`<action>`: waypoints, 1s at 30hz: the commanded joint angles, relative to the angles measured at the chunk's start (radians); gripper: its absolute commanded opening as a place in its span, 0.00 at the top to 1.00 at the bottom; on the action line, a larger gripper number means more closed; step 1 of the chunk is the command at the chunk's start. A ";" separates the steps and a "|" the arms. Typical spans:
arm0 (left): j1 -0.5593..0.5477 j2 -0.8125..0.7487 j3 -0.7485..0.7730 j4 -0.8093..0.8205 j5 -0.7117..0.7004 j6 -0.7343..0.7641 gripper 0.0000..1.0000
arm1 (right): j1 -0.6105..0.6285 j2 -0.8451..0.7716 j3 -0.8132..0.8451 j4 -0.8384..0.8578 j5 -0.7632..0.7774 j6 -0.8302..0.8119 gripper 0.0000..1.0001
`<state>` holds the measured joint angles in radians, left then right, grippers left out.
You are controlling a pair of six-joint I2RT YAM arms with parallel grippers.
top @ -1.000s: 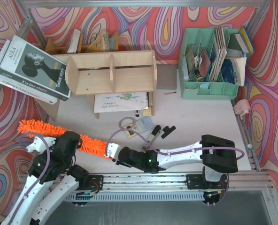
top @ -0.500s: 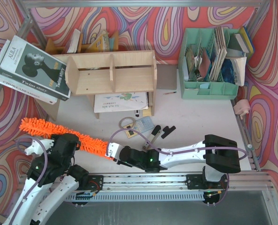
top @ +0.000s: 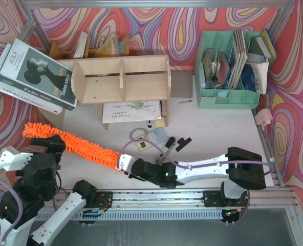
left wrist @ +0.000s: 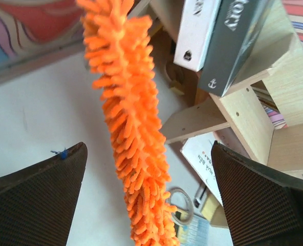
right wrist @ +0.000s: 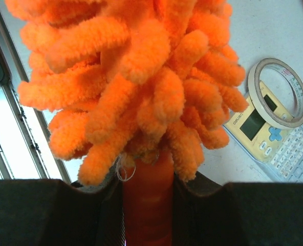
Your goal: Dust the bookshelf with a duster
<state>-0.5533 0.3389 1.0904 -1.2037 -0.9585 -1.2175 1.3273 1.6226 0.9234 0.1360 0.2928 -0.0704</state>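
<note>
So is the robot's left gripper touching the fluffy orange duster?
Apart. The left wrist view shows the left gripper with jaws wide open, and table showing on both sides of the duster.

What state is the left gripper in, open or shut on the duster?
Open. In the left wrist view the left gripper holds its fingers wide apart, and the duster shows between them with gaps on both sides.

— What stands on the white table (top: 213, 128)?
— The bookshelf (top: 121, 79) at the back, and a mint organiser (top: 225, 97) to its right.
— And lying flat?
— A notebook (top: 131, 111) under the shelf, and a tape ring (top: 137, 134) touching a calculator (top: 154, 137).
</note>
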 commanded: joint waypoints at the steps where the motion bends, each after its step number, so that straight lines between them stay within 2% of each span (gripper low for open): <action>1: 0.001 0.016 0.056 0.150 -0.080 0.402 0.06 | -0.006 -0.020 0.007 0.022 0.049 0.022 1.00; 7: 0.002 0.002 0.033 0.325 -0.049 0.607 0.02 | -0.006 -0.038 0.043 0.027 0.087 0.026 1.00; 14: 0.002 -0.216 -0.097 0.659 0.059 0.861 0.02 | -0.007 -0.037 0.141 -0.027 0.091 -0.033 1.00; 19: 0.002 -0.267 -0.173 0.796 0.159 0.943 0.01 | -0.017 -0.002 0.249 -0.047 0.133 -0.130 1.00; 26: 0.002 -0.325 -0.315 0.992 0.309 1.014 0.01 | -0.088 0.050 0.390 -0.084 0.112 -0.231 1.00; 30: 0.002 -0.328 -0.347 1.019 0.349 1.026 0.02 | -0.122 0.086 0.449 -0.105 0.095 -0.238 1.00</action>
<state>-0.5533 0.0315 0.7650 -0.3050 -0.6930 -0.2462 1.2293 1.6722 1.3067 0.0330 0.3847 -0.2665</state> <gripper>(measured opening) 0.984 0.341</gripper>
